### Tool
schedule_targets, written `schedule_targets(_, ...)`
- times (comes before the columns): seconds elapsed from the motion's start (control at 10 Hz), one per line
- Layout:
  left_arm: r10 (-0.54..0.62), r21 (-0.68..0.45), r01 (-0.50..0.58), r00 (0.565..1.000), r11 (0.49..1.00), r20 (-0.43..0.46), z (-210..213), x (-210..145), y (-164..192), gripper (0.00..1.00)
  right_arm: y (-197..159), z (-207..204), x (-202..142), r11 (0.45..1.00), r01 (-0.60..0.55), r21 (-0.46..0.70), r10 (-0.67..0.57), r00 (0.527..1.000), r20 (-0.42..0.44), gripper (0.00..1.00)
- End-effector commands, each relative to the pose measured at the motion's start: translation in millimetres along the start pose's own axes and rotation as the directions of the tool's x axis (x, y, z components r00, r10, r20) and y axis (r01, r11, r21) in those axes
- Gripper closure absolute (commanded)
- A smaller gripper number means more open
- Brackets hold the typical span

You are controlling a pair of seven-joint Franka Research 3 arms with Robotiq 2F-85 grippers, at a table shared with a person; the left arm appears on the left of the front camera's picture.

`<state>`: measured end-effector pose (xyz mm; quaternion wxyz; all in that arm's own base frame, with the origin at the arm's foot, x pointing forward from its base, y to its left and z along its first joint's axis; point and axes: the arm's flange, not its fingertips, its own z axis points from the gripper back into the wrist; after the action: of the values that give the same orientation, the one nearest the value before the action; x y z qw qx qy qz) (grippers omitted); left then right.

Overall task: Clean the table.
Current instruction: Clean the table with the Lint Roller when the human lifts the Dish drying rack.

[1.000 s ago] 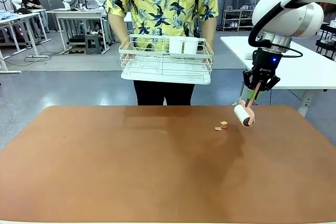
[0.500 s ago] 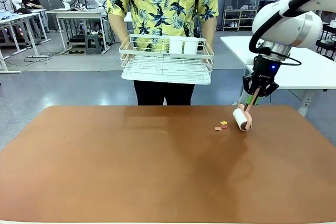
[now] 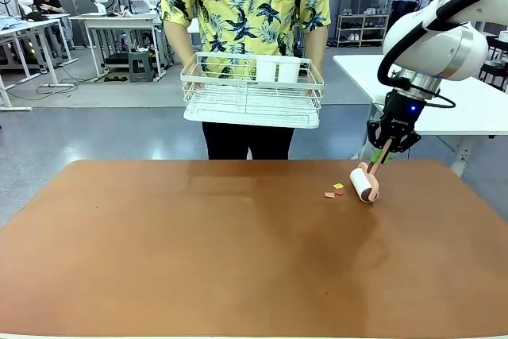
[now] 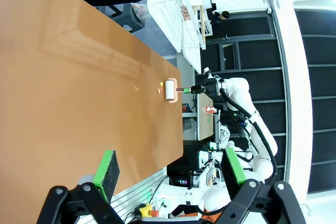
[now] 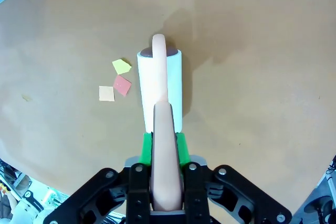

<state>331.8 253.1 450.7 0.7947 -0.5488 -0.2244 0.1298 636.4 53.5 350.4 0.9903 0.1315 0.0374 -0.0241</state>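
The reddish-brown table [image 3: 198, 252] spreads across the front view. A few small paper scraps [image 3: 334, 190], yellow, red and orange, lie on its far right part. My right gripper [image 3: 386, 142] is shut on the pink handle of a lint roller [image 3: 365, 182]. The white roll sits low at the table surface, just right of the scraps. In the right wrist view the roller [image 5: 160, 90] points away from the gripper [image 5: 160, 142], with the scraps [image 5: 118, 81] close to its left. My left gripper [image 4: 170, 169] is open and holds nothing, off the table's near edge; far off is the roller [image 4: 170, 89].
A person stands at the far side holding a white wire basket [image 3: 251, 89] with a white cup in it, above the table's far edge. A white-topped table [image 3: 444, 93] stands at the back right, behind my right arm.
My right gripper has carried the lint roller a little to the left and lower, closer to the scraps. The person and the basket have stayed still.
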Motion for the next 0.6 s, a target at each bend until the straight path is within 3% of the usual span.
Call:
schedule_targets(0.0, -0.016, -0.027, 0.017, 1.000, 0.999, 0.007, 3, 1, 0, 0.00, -2, -28, -11, 1.000, -0.009, 0.008, 0.010, 1.000, -0.007, 0.79)
schedule_targets(0.3, -0.016, -0.027, 0.017, 1.000, 0.999, 0.007, 3, 1, 0, 0.00, 55, -66, -29, 0.990, -0.054, 0.134, 0.063, 0.996, -0.067, 0.79)
schedule_targets(0.5, -0.016, -0.027, 0.017, 1.000, 0.999, 0.007, 3, 1, 0, 0.00, 100, -87, -39, 0.974, 0.014, 0.225, 0.015, 0.992, -0.127, 0.79)
